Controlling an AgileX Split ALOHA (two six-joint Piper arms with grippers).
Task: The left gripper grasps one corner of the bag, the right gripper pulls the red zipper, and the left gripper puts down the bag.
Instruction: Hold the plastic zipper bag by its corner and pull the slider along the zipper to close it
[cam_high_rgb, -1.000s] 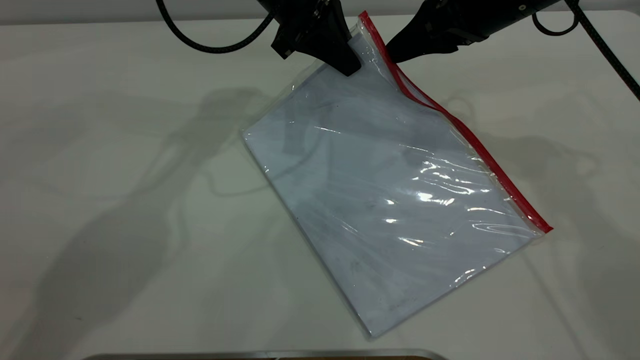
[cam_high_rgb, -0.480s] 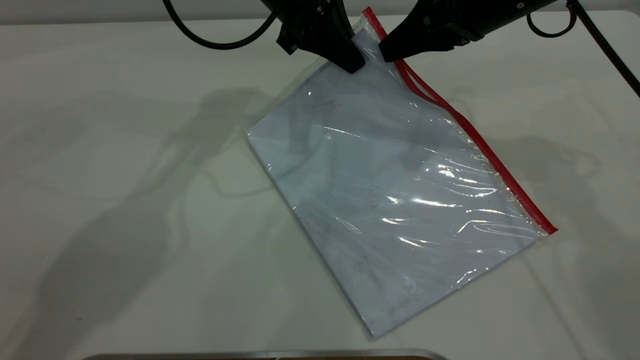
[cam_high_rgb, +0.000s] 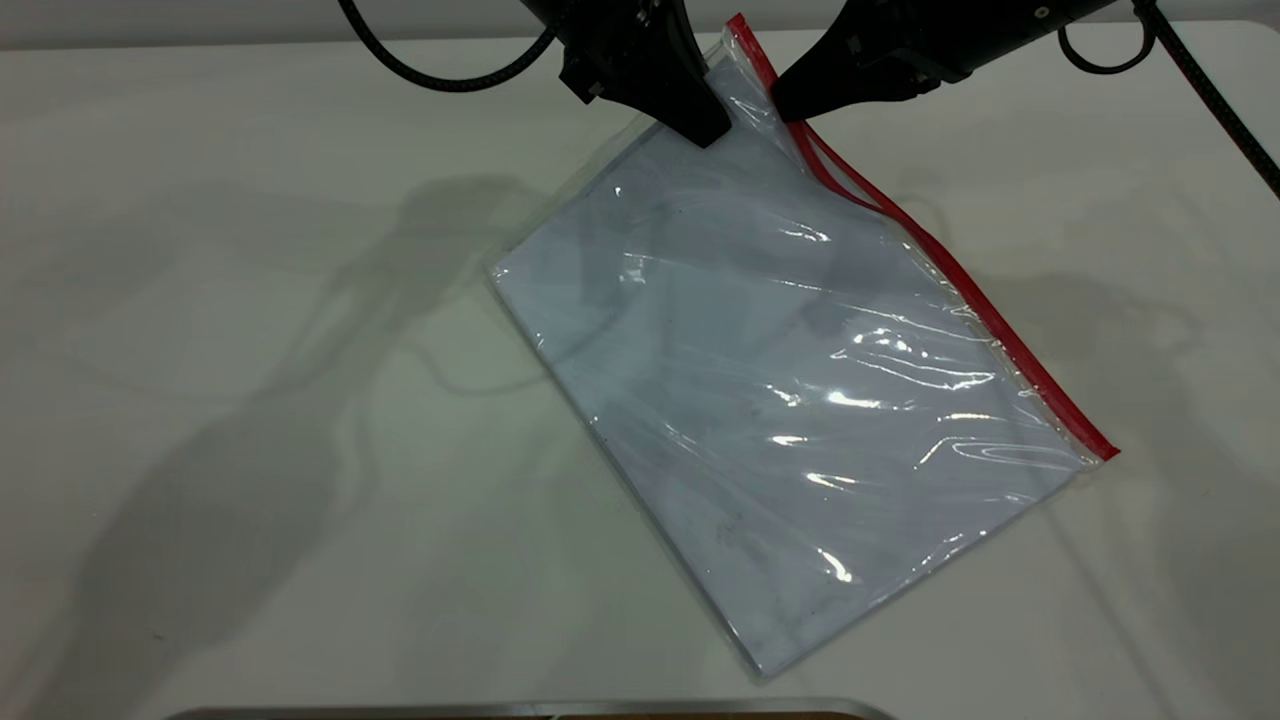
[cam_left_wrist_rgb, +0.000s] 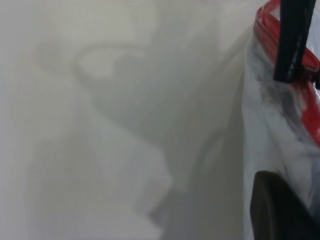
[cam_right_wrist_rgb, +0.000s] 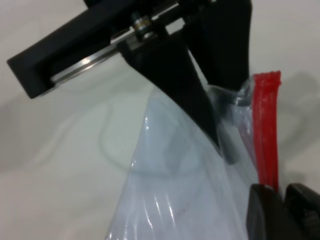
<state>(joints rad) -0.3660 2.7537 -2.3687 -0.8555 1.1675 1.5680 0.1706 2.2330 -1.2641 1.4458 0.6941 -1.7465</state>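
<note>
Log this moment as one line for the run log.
left hand: shut on bag corner, lifted | right hand: at red zipper near top, grip unclear | bag's lower end on table

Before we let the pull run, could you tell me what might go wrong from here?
The left gripper pinches only a lifted corner of the clear plastic bag, so the film may slip out under a pull. The right gripper sits at the red zipper strip, which has parted into two strands just below it; it may tug the strip, not the slider. The bag could also slide on the white table.
</note>
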